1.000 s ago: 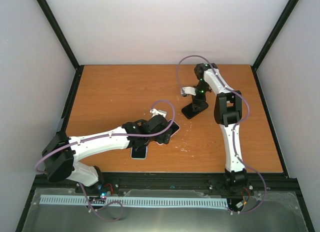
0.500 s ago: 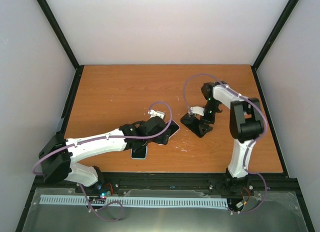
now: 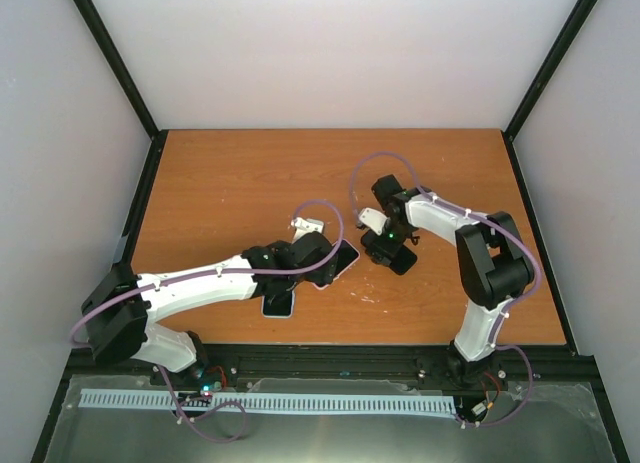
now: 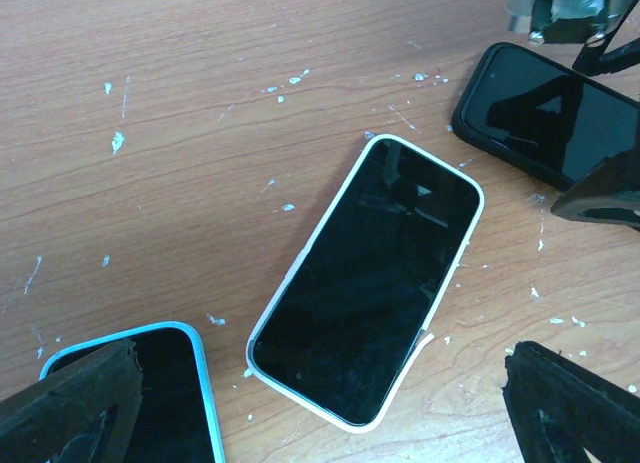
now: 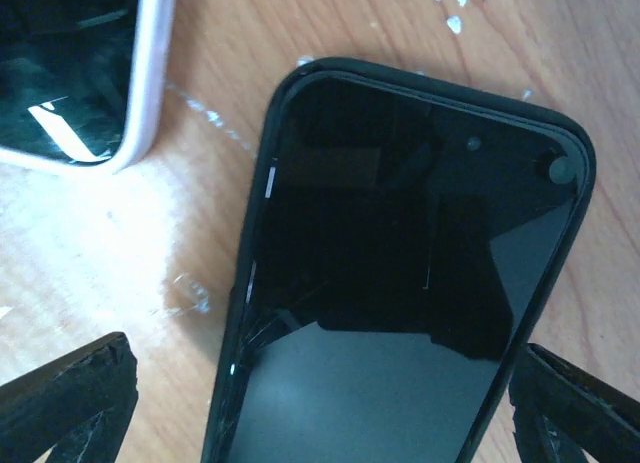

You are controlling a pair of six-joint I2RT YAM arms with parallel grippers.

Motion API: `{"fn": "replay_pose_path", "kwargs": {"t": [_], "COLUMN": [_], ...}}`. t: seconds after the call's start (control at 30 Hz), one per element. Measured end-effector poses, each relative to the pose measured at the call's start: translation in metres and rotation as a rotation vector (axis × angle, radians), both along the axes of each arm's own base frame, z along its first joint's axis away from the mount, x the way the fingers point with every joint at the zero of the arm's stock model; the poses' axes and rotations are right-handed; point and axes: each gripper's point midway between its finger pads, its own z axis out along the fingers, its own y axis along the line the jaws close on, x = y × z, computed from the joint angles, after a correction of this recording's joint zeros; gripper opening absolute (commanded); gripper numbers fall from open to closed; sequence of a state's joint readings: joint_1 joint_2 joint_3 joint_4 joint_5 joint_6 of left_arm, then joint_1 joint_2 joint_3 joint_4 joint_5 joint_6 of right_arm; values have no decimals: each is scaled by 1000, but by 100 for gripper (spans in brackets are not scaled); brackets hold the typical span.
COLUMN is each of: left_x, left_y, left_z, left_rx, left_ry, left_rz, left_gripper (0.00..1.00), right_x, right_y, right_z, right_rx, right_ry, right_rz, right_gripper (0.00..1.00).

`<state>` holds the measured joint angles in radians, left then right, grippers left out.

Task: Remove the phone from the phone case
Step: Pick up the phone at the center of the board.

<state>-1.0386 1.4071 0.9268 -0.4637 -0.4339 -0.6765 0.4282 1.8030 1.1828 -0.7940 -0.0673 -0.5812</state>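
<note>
Phone in black case (image 5: 400, 273) — white-cased phone (image 4: 365, 283) just beside, blue-cased phone (image 4: 175, 403) beyond.

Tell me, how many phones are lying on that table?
3. A white-cased phone lies in the middle, a blue-cased phone sits nearer the robot's bases on the left, and a black-cased phone lies just to the right. More could be hidden.

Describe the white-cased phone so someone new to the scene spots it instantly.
On the wooden table, look toward the near edge, where three phones lie face up in a loose row. The white-cased phone is the middle one, between the blue-cased phone and the black-cased phone. It alone has a white rim.
</note>
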Motion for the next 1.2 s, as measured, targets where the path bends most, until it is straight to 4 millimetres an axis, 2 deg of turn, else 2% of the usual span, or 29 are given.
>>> {"fn": "replay_pose_path", "kwargs": {"t": [0.2,0.37,0.6,0.73,0.93,1.1,1.2], "left_x": [1,2,5,8,10,15,35], "left_y": [1,1,-2,-6,-11,-17,-12], "left_z": [1,2,8,14,18,27,34], "left_rx": [-11,-13,-23,-34,-46,-118,-213], "left_ry": [-1,-3,-17,-30,-33,-2,40], "left_rz": [21,30,27,21,22,41,88], "left_gripper": [100,99,99,99,100,100,100], "right_x": [7,10,-3,-7,-11,-11,-17], "right_y": [-6,-10,-13,-14,-13,-14,-16], "right_z": [-15,-17,-19,-20,-20,-18,-9], "right_rx": [-47,-69,-66,-64,-61,-53,-30], "right_ry": [-2,-17,17,27,52,57,74], "right_rz": [-66,-99,-114,-120,-126,-131,-143], "right_gripper": [100,98,94,85,63,59,57]}}
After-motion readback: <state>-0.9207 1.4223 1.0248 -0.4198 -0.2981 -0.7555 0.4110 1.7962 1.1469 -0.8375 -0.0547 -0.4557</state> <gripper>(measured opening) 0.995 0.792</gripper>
